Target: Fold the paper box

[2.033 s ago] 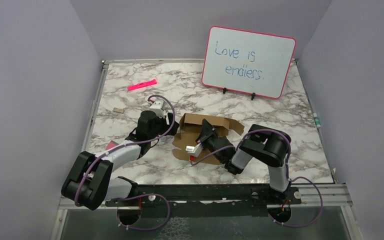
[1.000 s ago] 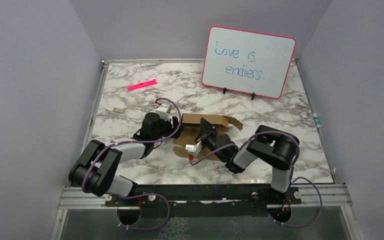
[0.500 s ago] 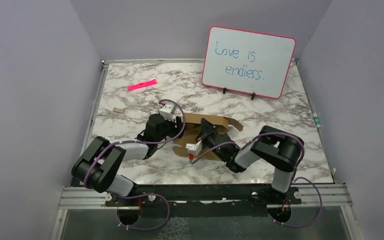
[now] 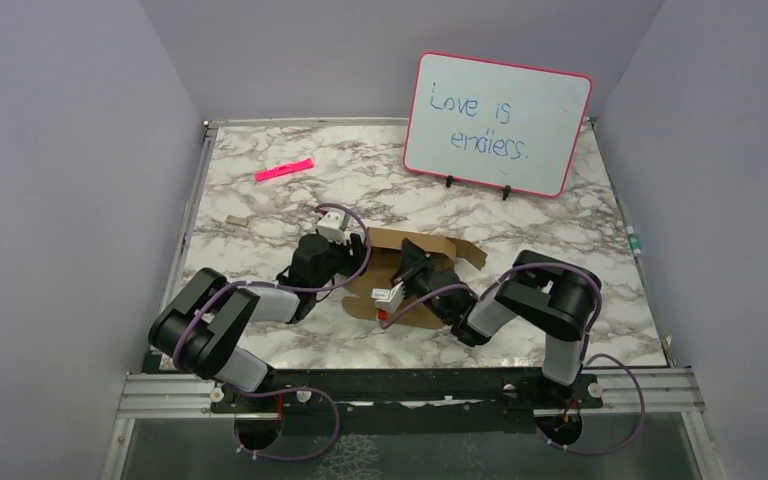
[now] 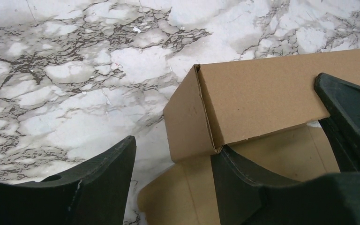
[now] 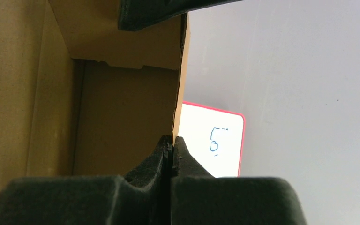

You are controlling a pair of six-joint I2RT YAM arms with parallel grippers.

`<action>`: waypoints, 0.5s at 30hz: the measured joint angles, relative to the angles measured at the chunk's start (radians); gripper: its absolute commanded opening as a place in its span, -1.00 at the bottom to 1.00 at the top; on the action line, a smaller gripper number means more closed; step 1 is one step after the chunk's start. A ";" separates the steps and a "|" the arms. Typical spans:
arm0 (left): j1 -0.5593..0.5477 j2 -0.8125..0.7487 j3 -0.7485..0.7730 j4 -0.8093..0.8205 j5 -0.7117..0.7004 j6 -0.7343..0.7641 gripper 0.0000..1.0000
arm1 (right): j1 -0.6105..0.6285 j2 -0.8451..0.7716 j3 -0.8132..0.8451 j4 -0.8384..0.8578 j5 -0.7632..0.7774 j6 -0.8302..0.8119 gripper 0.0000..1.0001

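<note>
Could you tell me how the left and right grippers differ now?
The left gripper is open, fingers astride the paper box's corner; the right gripper is shut on a wall edge. The left sits at the box's left end; the right reaches over its middle. Both are black.

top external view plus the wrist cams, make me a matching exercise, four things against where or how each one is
1 paper box
2 whiteboard
3 pink marker
4 right fingers

a lying flat, far left
b pinched shut on cardboard
c standing upright, far right
d in the middle, partly folded

Pairs: 1-d, 2-c, 3-a, 4-b
</note>
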 measured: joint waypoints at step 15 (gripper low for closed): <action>-0.093 0.089 -0.002 0.135 -0.245 -0.060 0.18 | 0.000 -0.055 0.013 -0.100 -0.004 0.068 -0.97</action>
